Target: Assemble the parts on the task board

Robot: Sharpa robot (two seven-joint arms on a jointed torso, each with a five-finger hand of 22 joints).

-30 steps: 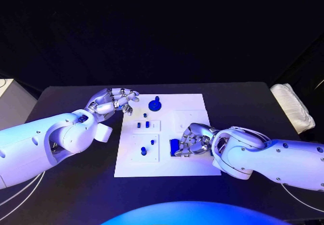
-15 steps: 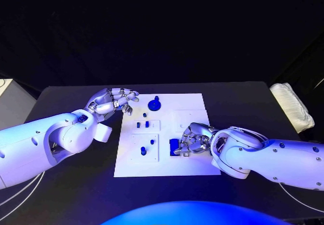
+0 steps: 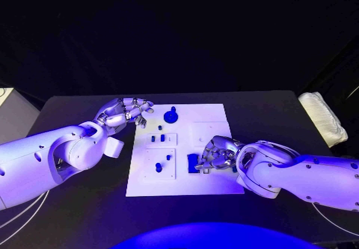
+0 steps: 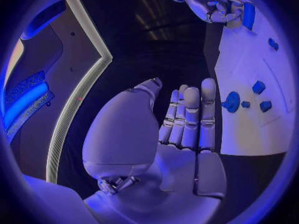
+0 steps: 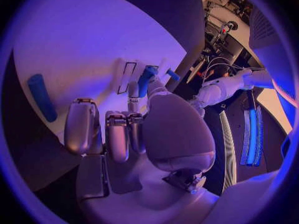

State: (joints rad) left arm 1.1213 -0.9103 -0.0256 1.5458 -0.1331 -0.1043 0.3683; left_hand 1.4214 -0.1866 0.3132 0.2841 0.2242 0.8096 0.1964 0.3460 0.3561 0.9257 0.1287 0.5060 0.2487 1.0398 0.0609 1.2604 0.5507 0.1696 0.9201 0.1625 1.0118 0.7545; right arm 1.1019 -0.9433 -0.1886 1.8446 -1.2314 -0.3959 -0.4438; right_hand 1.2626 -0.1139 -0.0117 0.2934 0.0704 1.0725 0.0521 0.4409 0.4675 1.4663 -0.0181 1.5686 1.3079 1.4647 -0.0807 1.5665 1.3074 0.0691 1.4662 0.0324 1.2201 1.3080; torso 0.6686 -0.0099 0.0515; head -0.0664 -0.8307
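The white task board [image 3: 213, 116] lies mid-table. On it are a round blue part [image 3: 172, 115] at the far edge and small blue parts [image 3: 157, 138] [image 3: 159, 167] in pale sockets. My right hand [image 3: 215, 154] rests over the board's near right area, and its thumb and a finger are close to a dark blue block [image 3: 193, 162] [image 5: 147, 78] beside a slot outline [image 5: 127, 77]. Another long blue part [image 5: 42, 97] lies flat on the board by the fingers. My left hand [image 3: 123, 111] hovers at the board's far left corner, fingers [image 4: 190, 114] loosely bent, its palm holding nothing.
The black table [image 3: 262, 104] runs well past the board on all sides but the far one. A pale folded cloth [image 3: 323, 116] lies at the table's right edge. The left wrist view also takes in my right hand [image 4: 212, 5] and the block [image 4: 249, 15] near it.
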